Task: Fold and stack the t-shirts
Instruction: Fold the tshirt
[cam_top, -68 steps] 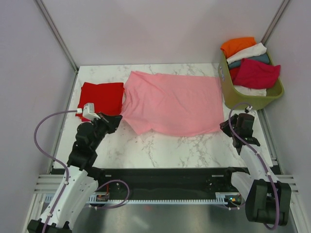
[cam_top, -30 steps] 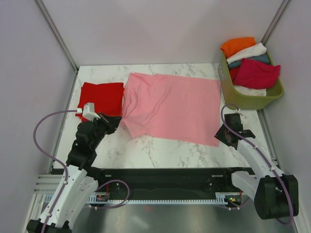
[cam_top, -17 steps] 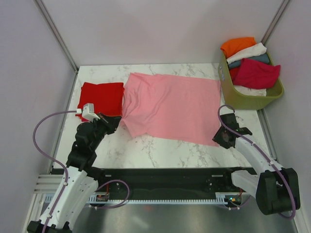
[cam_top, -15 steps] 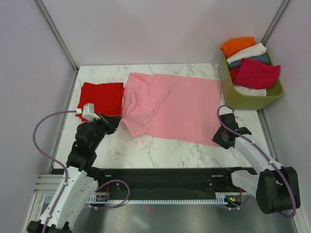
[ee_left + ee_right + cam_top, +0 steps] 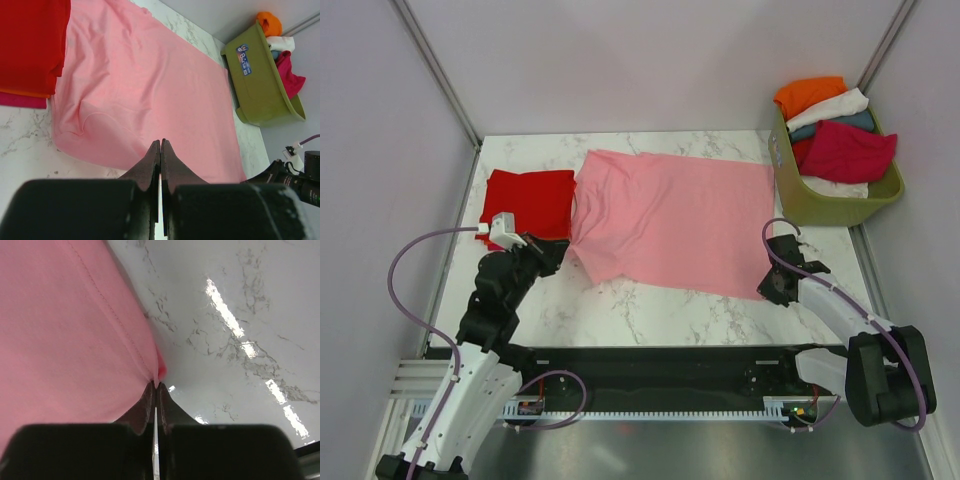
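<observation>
A pale pink t-shirt (image 5: 670, 215) lies spread flat on the marble table, also seen in the left wrist view (image 5: 145, 85). My right gripper (image 5: 772, 285) is shut on its near right hem corner (image 5: 159, 371), low at the table. My left gripper (image 5: 558, 252) is shut, holds nothing I can see, and hovers by the shirt's near left sleeve (image 5: 160, 142). A folded red t-shirt (image 5: 528, 200) lies at the far left, with orange and crimson edges under it (image 5: 25, 95).
An olive-green basket (image 5: 820, 205) stands at the back right, holding orange (image 5: 810, 95), white (image 5: 830, 110), teal (image 5: 865, 122) and crimson (image 5: 848, 150) shirts. Purple walls close in the table on both sides. Bare marble (image 5: 650, 310) runs along the near edge.
My right gripper has drawn the pink shirt's near right corner toward the near edge, spreading the hem flatter, then edged slightly left. The left arm has not moved.
</observation>
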You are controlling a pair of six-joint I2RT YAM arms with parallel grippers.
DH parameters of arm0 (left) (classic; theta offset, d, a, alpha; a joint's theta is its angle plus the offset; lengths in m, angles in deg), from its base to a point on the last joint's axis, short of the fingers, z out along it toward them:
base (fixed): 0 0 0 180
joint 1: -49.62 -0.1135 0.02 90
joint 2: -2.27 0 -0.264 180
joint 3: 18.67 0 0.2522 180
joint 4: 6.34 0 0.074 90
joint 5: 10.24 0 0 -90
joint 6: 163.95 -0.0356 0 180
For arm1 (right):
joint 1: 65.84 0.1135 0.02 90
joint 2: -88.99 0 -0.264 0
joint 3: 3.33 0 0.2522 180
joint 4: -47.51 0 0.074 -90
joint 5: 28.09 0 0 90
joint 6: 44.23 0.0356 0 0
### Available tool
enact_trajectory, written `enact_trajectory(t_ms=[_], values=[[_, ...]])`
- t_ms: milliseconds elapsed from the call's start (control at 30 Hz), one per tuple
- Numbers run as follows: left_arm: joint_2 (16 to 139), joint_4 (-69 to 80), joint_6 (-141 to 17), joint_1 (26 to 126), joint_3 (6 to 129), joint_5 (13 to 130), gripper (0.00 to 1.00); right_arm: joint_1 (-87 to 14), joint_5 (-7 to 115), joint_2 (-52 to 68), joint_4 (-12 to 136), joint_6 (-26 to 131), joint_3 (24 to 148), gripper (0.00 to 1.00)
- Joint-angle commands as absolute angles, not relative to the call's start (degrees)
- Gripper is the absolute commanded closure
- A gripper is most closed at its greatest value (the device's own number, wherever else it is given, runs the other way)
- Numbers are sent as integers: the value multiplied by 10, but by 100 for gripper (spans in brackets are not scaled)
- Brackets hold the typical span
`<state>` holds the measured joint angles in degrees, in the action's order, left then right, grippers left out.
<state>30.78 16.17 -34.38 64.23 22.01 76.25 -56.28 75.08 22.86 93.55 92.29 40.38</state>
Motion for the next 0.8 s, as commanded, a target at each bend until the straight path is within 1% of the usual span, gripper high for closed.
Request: enact_trajectory(t_ms=[0, 133, 267, 567, 767], values=[[313, 133, -362, 644, 228, 764, 98, -562, 787, 229, 950, 930, 417, 100], [328, 131, -361, 644, 235, 759, 98, -563, 804, 250, 984, 920, 466, 100], [356, 123, -361, 643, 250, 762, 98, -568, 796, 247, 982, 910, 500, 100], [472, 106, -369, 643, 311, 787, 98, -632, 720, 181, 940, 900, 593, 100], [538, 86, -379, 643, 363, 814, 98, -651, 713, 128, 916, 915, 643, 100]])
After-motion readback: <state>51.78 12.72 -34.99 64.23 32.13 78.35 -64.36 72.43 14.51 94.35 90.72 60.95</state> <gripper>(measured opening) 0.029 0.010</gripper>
